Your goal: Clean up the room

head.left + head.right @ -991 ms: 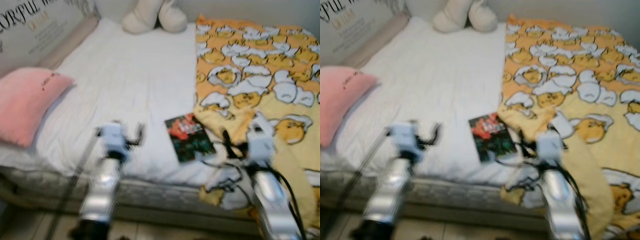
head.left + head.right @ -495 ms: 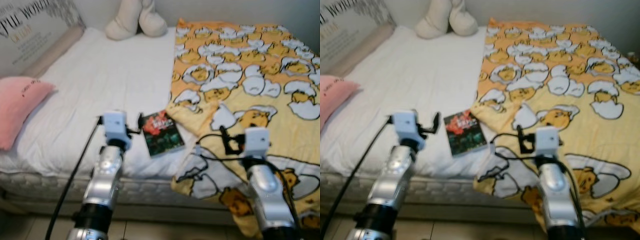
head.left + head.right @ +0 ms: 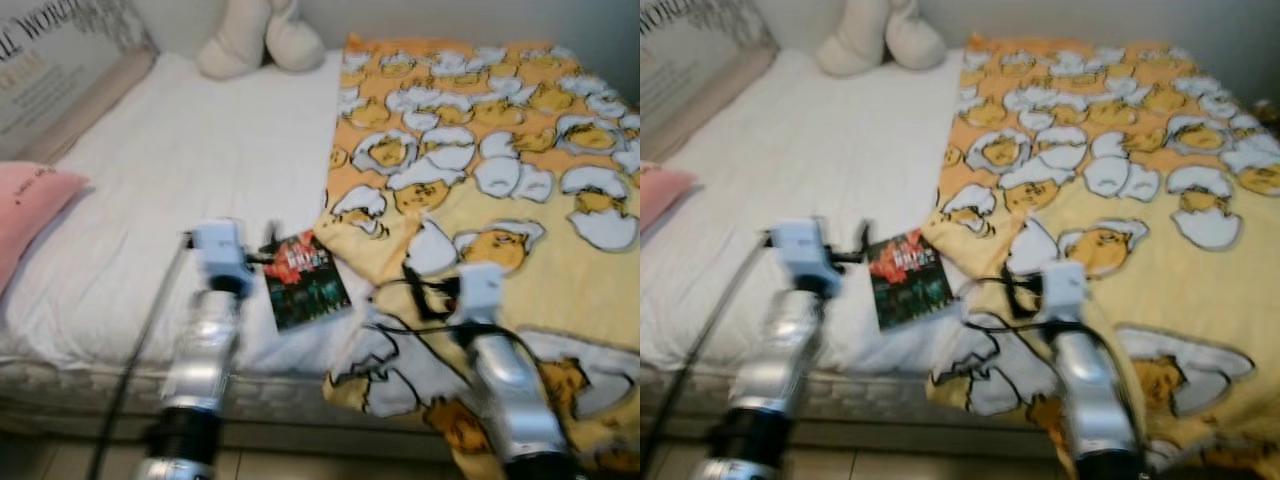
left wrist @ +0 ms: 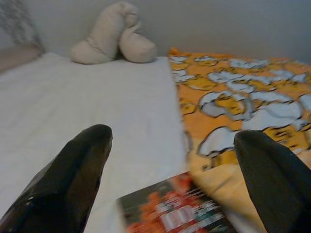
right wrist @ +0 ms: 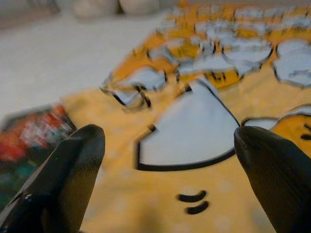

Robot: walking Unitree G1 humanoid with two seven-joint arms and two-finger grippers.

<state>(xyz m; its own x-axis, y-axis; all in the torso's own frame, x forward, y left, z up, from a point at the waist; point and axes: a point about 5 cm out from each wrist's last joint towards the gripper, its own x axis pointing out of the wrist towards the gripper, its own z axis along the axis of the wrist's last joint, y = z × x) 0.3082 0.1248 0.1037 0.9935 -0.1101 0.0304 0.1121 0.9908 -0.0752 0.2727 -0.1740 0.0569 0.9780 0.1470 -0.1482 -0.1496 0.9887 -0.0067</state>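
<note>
A dark book (image 3: 305,282) with a red and green cover lies flat on the white sheet (image 3: 200,160) near the bed's front edge, beside the hem of a yellow egg-print blanket (image 3: 490,170). My left gripper (image 3: 268,250) hovers open just left of the book, which lies below and between its fingers in the left wrist view (image 4: 180,213). My right gripper (image 3: 420,295) is open above the blanket's front part (image 5: 194,131), with the book (image 5: 29,136) off to its left.
A pink pillow (image 3: 25,215) rests at the bed's left side. A cream plush toy (image 3: 255,35) sits at the far end by the wall, and a printed board (image 3: 60,60) leans at the back left. The mattress edge (image 3: 90,385) drops to the floor.
The whole picture has shifted, so the camera has moved and the bed looks nearer. My left gripper is now closer to the book. Both grippers stay open.
</note>
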